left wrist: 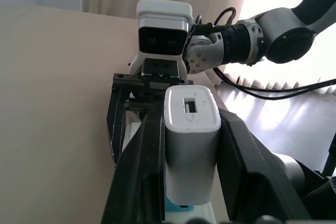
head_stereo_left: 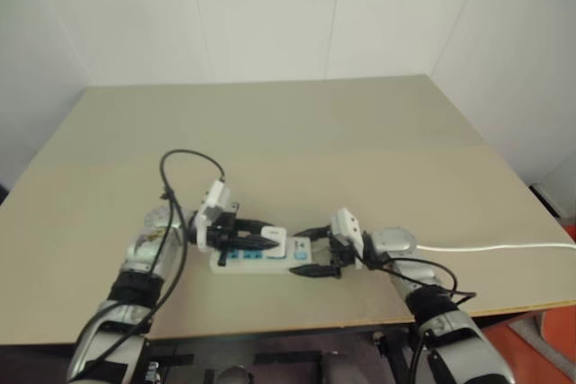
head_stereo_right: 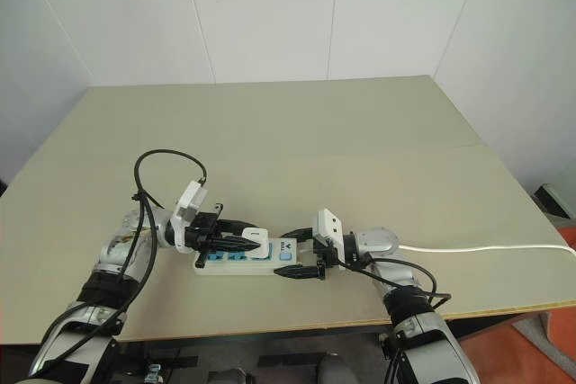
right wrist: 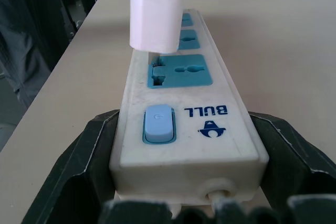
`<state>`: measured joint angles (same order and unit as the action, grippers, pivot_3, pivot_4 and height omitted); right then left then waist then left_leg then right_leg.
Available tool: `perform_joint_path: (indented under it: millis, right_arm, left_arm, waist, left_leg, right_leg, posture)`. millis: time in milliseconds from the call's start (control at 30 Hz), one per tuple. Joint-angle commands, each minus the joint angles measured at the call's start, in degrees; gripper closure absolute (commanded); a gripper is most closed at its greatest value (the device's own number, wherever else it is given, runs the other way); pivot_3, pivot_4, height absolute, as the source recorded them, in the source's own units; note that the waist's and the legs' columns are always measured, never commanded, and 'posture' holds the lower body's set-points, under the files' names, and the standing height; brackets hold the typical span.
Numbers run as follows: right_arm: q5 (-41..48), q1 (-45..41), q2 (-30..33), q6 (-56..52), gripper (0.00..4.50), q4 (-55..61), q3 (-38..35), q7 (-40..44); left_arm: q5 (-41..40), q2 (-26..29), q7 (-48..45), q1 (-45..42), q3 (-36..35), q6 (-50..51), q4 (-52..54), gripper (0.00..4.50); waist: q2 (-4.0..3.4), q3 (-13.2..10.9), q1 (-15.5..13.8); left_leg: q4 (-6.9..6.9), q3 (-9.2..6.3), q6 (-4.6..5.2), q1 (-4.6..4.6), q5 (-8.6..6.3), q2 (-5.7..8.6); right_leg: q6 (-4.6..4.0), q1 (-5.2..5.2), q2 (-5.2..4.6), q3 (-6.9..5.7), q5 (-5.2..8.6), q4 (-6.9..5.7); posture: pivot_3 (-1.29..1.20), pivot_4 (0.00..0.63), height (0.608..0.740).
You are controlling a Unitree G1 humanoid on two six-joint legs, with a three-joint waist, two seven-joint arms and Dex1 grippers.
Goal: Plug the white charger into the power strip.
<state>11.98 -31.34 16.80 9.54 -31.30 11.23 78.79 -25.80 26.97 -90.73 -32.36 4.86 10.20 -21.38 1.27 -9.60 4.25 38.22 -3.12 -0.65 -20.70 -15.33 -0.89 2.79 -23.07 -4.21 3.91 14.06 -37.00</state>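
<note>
Left gripper (left wrist: 190,156): jaws clamp white charger (left wrist: 190,145), just above socket.
Right gripper (right wrist: 181,182): jaws hold power strip (right wrist: 184,114) on table (head_stereo_left: 315,132).

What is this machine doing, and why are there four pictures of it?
It is a robot with two arms, and each arm ends in a black two-fingered claw. Two pictures come from cameras on its head, looking down at a tan table. The other two come from small cameras on its wrists, looking along the fingers. On the table lies a white power strip with blue sockets and a white cord. The right claw grips the strip at the end with the switch to steady it. The left claw holds a small white charger just above the strip, at the socket nearest the switch, ready to plug it in.
</note>
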Motion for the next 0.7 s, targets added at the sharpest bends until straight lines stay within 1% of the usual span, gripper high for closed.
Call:
perform_joint_path:
  millis: [33, 433, 700]
  right_arm:
    - [-0.48, -0.03, -0.65, -0.85, 1.1, 1.25, 2.12, 1.37]
    - [-0.42, 0.33, -0.44, -0.86, 1.1, 2.01, 2.48, 1.1]
    - [-0.81, 0.17, -0.3, -0.65, 1.1, 1.56, 2.65, 0.97]
  left_arm:
    - [-0.14, -0.54, -0.35, -1.1, -0.56, -1.4, -0.37, 3.51]
    - [0.55, -2.13, -0.21, -2.04, -0.64, -3.38, -3.66, 3.51]
    - [0.8, -0.9, -1.73, -1.09, 1.05, -3.42, -3.63, 3.51]
  waist:
    - [0.0, 0.0, 0.02]
    - [0.0, 0.0, 0.0]
    - [0.0, 0.0, -0.01]
  left_leg:
    - [0.0, 0.0, 0.0, 0.0, 0.0, 0.0]
    - [-0.01, 0.0, 0.0, 0.01, 0.0, 0.0]
    - [-0.01, 0.01, 0.0, 0.01, 0.0, 0.0]
  right_leg:
    - [0.0, 0.0, 0.0, 0.0, 0.0, 0.0]
    - [0.0, 0.0, 0.0, 0.0, 0.0, 0.01]
    - [0.0, 0.0, 0.0, 0.0, 0.0, 0.02]
  posture:
    - [0.0, 0.15, 0.74]
    - [0.0, 0.15, 0.74]
    - [0.0, 0.15, 0.74]
